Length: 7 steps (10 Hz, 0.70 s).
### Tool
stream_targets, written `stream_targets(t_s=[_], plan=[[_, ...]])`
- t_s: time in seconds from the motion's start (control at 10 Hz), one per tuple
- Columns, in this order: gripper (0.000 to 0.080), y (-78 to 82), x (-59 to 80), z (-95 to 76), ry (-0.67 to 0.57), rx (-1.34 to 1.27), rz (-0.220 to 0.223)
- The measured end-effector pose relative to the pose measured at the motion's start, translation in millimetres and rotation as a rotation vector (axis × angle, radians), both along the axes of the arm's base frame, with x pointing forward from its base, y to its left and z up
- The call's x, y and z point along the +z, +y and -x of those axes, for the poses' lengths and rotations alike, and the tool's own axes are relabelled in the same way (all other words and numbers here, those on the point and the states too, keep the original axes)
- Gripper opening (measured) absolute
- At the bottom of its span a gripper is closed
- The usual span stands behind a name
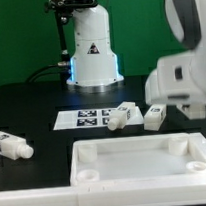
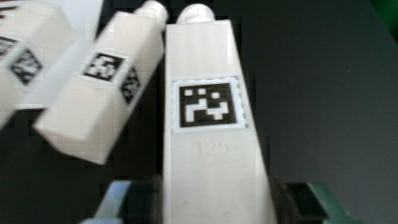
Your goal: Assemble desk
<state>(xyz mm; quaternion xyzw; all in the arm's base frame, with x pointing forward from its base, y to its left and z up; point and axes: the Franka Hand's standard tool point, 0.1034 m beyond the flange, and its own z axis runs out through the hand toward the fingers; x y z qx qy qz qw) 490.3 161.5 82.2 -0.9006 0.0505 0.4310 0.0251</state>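
A black table (image 1: 31,102) fills the scene. In the exterior view a bulky white arm (image 1: 184,70) reaches down at that view's right. A white base (image 1: 92,47) with a blue light stands at the back.

The desk's white panel (image 1: 146,160) is flat and rimmed, with round corner sockets. It lies at the front of the table, apart from every leg. Behind it the marker board (image 1: 82,118) lies flat on the table. Two loose legs (image 1: 10,144) lie at the exterior view's left, near the panel's corner.

The wrist view looks down past the gripper (image 2: 217,205) at a long white leg (image 2: 214,165) held between the fingers. This leg bears a black-and-white tag (image 2: 206,103). The dark fingers (image 2: 317,200) stand one on each side of it, close to its flanks. They press on it and grip it.

A second leg (image 2: 103,90) lies just beside the first, angled away, with its own tag showing. A third leg (image 2: 25,50) lies beyond that, cut off by the frame edge.
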Motion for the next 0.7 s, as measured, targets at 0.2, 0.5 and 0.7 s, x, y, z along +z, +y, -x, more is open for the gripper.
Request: stream_targets(t_s=[0.2, 0.5, 0.7], plan=[[0.0285, 4.5, 8.7, -14.9, -0.157, 0.018, -0.011], [0.0285, 4.7, 18.9, -24.5, -0.319, 0.019, -0.034], [0.0285, -15.1, 75.2, -68.1, -0.476, 0.06, -0.099]])
